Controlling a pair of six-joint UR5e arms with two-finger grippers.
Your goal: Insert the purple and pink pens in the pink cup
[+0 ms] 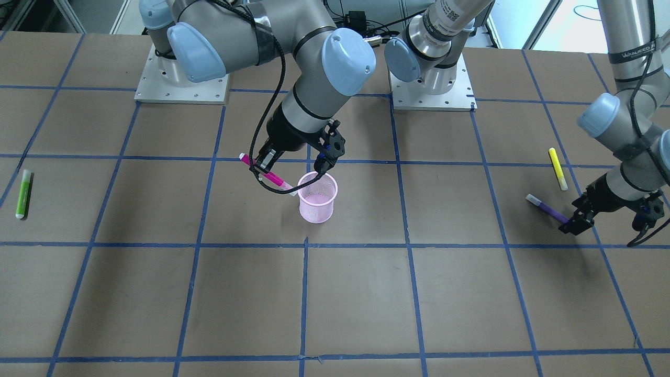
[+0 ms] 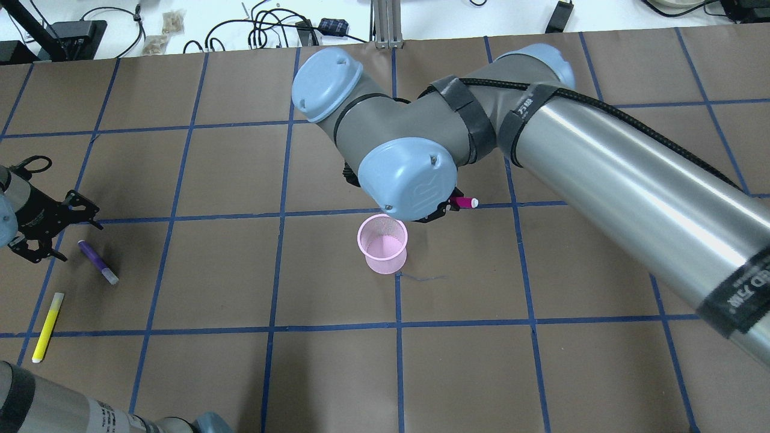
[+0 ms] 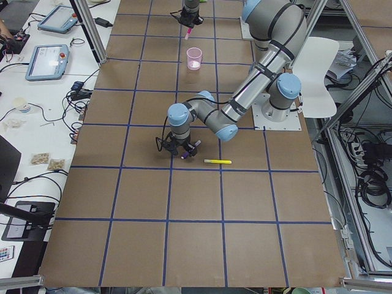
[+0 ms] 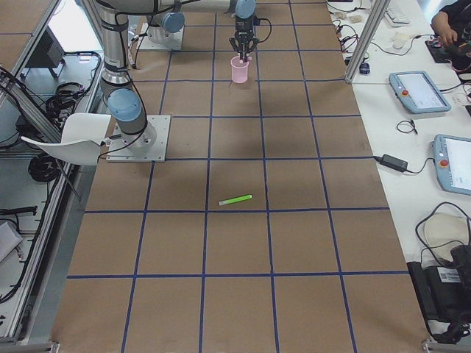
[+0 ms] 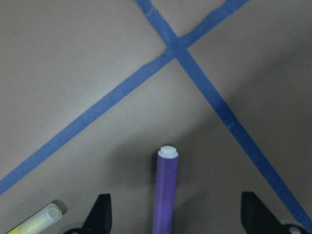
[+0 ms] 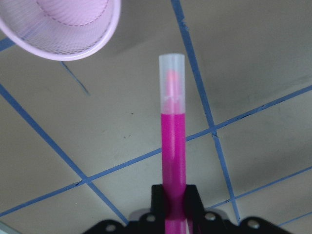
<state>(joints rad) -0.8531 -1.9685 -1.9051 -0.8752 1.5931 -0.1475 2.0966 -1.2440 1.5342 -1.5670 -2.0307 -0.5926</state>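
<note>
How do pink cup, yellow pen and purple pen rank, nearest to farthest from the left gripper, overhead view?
1. Purple pen, at the left gripper.
2. Yellow pen, nearer the robot.
3. Pink cup, mid-table.

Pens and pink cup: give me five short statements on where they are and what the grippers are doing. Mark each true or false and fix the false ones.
1. The right gripper is shut on the pink pen. True.
2. The pink pen is inside the pink cup. False: the gripper holds it outside the cup, which is empty.
3. The purple pen lies on the table between the fingers of the open left gripper. True.
4. The green pen lies next to the purple pen. False: the yellow pen lies near it; the green one is at the table's other end.
5. The pink cup lies on its side. False: it stands upright.
</note>
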